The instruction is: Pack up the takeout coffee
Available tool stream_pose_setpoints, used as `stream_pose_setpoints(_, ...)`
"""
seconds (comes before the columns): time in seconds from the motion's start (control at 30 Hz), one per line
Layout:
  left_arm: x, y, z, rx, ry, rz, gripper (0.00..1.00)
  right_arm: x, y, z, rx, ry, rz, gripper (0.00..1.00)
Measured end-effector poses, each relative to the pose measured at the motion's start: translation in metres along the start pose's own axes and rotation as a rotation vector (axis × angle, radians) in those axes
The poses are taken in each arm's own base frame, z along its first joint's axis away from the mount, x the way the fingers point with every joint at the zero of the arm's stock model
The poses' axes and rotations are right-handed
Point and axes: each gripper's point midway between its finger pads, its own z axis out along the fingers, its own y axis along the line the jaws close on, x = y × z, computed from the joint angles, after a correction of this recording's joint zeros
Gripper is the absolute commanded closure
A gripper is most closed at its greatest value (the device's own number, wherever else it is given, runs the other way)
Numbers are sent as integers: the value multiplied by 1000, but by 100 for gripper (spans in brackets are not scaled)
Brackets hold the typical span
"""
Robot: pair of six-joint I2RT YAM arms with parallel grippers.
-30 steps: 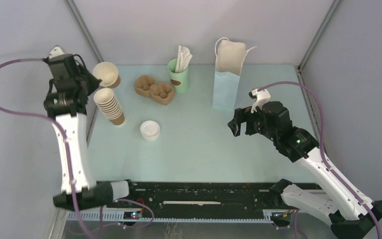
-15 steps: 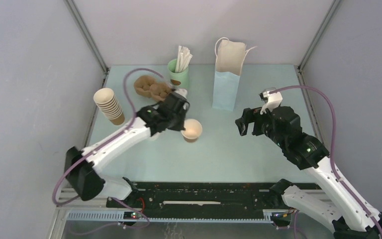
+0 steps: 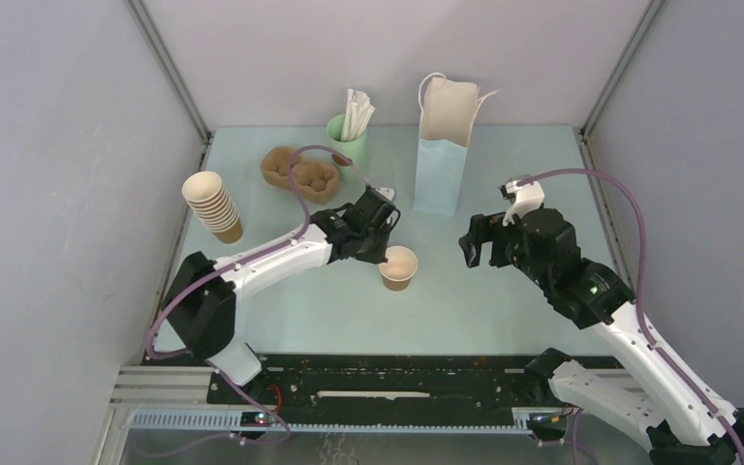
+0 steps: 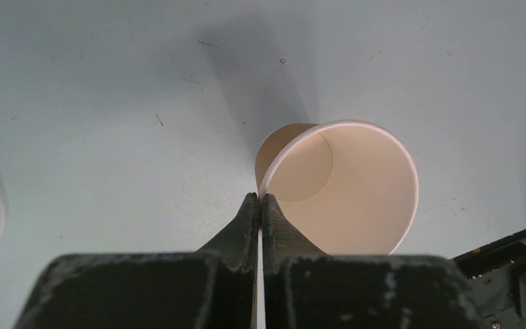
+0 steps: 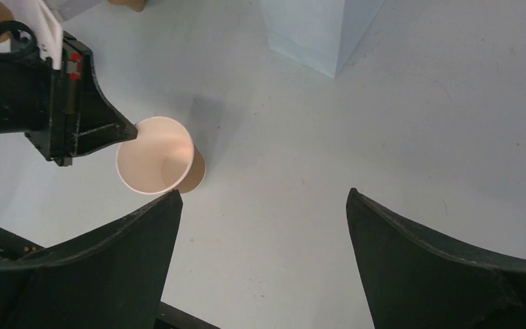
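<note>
Change: paper cup (image 3: 398, 267) is carried from far-left corner to mid-table | axis: near upright, open mouth up | left gripper (image 4: 259, 199) is clamped on its rim | right gripper (image 5: 264, 193) is spread, just right | bag (image 3: 443, 165) is seen beyond

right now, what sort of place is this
Probably a walled robot test cell staged as a coffee takeout station: a stack of paper cups, a pulp cup carrier and an open paper bag.

My left pincer (image 4: 259, 200) swung from beside the cup stack (image 3: 215, 205), far left, out to the middle of the table (image 3: 281, 302), bringing the paper cup (image 3: 398, 267) pinched by its rim. My right pincer (image 5: 264, 194) moved a little to the right.
</note>
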Motion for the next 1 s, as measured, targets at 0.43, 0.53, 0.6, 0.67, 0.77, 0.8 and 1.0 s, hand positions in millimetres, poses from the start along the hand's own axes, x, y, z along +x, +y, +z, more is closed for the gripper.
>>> stream_pose_setpoints(0.43,2,5,8,-30,9,9,40,3,-1,4,8,18,-4,0)
stream_pose_setpoints(0.53,-3,18,-8,-49,-11,-6,32,4,-1,5,9,20,-5,0)
stream_pose_setpoints(0.6,-10,37,-26,-63,-51,-42,27,4,-1,5,9,21,-5,0)
stream_pose_setpoints(0.67,-18,75,-53,-115,-110,-115,24,5,-1,6,8,23,-7,0)
stream_pose_setpoints(0.77,-25,139,-89,-250,-195,-246,27,9,-1,7,7,33,-8,0)
stream_pose_setpoints(0.8,-23,162,-97,-305,-207,-289,29,11,-1,8,6,38,-9,0)
stream_pose_setpoints(1.0,17,243,-92,-528,-43,-429,32,15,0,9,-1,48,-10,0)
